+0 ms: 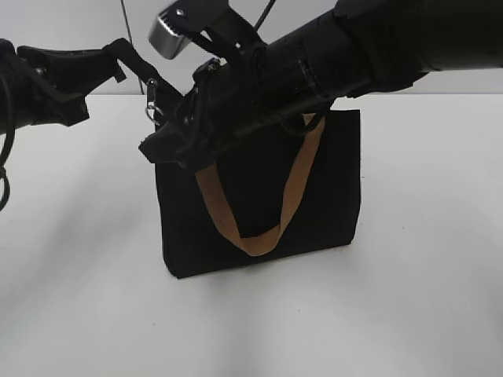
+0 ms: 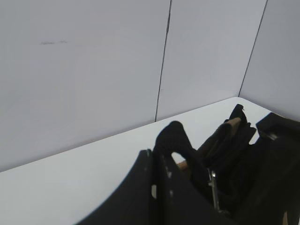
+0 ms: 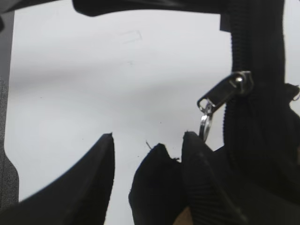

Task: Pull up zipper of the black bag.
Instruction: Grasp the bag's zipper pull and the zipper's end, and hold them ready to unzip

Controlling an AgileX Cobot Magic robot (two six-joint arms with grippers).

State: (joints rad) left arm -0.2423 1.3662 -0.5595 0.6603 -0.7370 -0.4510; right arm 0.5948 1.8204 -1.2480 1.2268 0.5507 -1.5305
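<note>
The black bag point(image 1: 322, 196) stands upright on the white table, with a tan handle point(image 1: 292, 192) hanging down its front. My left gripper point(image 1: 153, 85) is at the bag's upper left corner. In the left wrist view it point(image 2: 157, 161) is shut on a black fabric end of the bag by the zipper track. The zipper point(image 1: 152, 104) is a small silver pull and hangs just beside it point(image 2: 213, 185). My right gripper point(image 1: 157, 148) reaches across to the same corner. It point(image 3: 150, 136) is open, with a corner of bag fabric between its fingers. The silver zipper point(image 3: 227, 90) and its ring are just above its right finger.
The white table point(image 1: 409, 298) stretches around the bag, with a pale wall behind it. The right arm point(image 1: 354, 47) crosses above the bag's top edge and hides most of the zipper track.
</note>
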